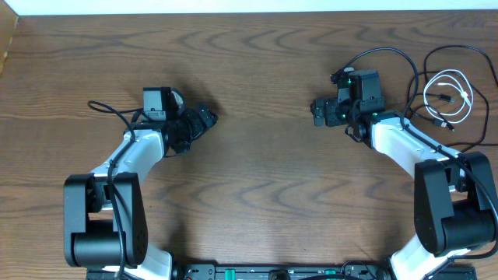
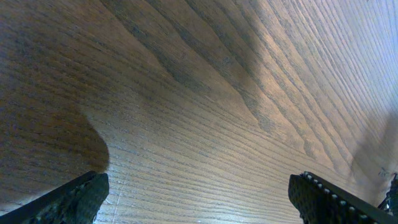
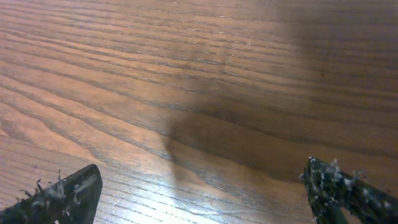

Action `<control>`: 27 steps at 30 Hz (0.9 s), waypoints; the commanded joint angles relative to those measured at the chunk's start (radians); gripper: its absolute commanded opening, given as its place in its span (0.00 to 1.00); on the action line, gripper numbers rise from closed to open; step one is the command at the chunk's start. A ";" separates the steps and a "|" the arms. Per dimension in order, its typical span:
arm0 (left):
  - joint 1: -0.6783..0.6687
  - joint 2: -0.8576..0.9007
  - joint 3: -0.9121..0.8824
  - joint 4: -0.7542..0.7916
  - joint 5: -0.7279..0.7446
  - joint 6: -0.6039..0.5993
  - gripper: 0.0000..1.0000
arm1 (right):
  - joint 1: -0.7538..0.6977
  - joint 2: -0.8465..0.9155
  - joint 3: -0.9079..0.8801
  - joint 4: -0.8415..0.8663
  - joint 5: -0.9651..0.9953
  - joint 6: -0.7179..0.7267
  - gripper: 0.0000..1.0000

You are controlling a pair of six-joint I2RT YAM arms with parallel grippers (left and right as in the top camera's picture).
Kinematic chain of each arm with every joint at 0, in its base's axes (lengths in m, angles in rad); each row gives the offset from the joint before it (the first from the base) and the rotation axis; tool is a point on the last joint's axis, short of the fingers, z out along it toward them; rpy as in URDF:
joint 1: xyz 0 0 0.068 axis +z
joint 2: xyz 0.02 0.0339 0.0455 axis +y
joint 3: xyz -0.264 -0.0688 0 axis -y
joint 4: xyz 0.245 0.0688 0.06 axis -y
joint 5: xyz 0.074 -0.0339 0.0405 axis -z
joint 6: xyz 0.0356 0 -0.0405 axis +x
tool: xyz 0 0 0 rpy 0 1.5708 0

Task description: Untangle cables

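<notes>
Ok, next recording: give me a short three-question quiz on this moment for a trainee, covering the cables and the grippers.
1. True or false: the left gripper is holding the white cable.
2. Where do the white cable and the black cable lie? A: near the right edge of the table. B: midway between the two grippers. C: near its left edge.
3. Fill in: the right gripper is ___ and holds nothing.
Key: 1 false; 2 A; 3 open.
</notes>
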 commanded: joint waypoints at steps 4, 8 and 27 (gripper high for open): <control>-0.001 0.008 0.002 0.000 -0.013 0.021 0.98 | 0.005 0.009 -0.005 -0.001 0.008 0.004 0.99; -0.001 0.008 0.002 0.000 -0.013 0.021 0.98 | 0.005 0.009 -0.005 -0.001 0.008 0.004 0.99; -0.001 0.008 0.002 0.000 -0.013 0.021 0.98 | 0.007 -0.109 -0.005 -0.127 0.008 0.005 0.99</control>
